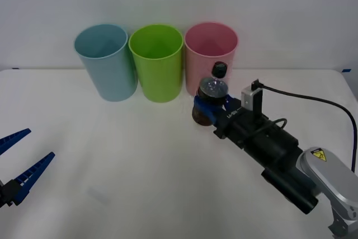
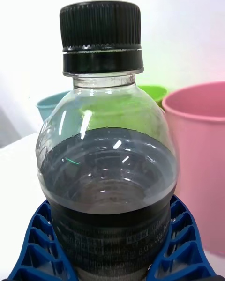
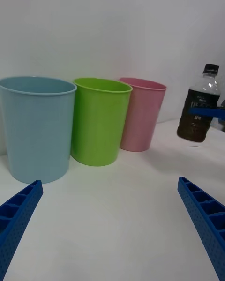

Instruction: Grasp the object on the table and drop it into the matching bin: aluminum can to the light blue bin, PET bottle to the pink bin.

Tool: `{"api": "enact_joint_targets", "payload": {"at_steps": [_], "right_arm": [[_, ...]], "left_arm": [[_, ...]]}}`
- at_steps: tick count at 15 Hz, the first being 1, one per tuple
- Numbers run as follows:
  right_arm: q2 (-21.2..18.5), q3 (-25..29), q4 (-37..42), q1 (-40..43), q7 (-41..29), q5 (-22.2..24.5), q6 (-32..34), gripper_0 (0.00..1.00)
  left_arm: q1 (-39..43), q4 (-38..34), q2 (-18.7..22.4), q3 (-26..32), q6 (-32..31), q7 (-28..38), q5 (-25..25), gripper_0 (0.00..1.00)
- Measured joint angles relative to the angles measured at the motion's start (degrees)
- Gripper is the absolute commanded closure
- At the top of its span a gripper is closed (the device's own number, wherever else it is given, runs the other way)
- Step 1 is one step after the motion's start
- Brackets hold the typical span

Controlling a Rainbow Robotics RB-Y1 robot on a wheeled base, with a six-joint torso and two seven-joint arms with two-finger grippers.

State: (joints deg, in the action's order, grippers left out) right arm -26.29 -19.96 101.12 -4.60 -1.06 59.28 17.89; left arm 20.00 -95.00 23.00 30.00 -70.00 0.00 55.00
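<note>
Right gripper (image 1: 211, 106) holds bottle (image 1: 211, 100) (off table) beside pink bin (image 1: 211, 48).

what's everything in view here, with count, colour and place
PET bottle: one, clear with dark liquid, black cap and dark label band, held off the table in front of the pink bin
pink bin: one, pink, right end of the row at the table's far side
lime green bin: one, lime green, middle of the row
light blue bin: one, pale blue, left end of the row
table: one, white, small blue marks at its far corners
cable: one, black, runs along the right arm
right gripper: one, blue fingers, shut on the bottle
left gripper: one, blue fingers, open, above the table's near left
</note>
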Motion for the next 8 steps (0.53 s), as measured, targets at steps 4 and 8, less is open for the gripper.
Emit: {"api": "enact_joint_targets", "payload": {"at_steps": [4,8], "right_arm": [[-4.0,2.5,6.5,-0.6,-7.1,0.0,1.3,1.0],[-8.4,4.1,8.3,-5.1,-14.5,0.1,1.1,1.0]], "left_arm": [[0.0,0.0,0.0,0.0,0.0,0.0,0.0,0.0],[0.0,0.0,0.0,0.0,0.0,0.0,0.0,0.0]]}}
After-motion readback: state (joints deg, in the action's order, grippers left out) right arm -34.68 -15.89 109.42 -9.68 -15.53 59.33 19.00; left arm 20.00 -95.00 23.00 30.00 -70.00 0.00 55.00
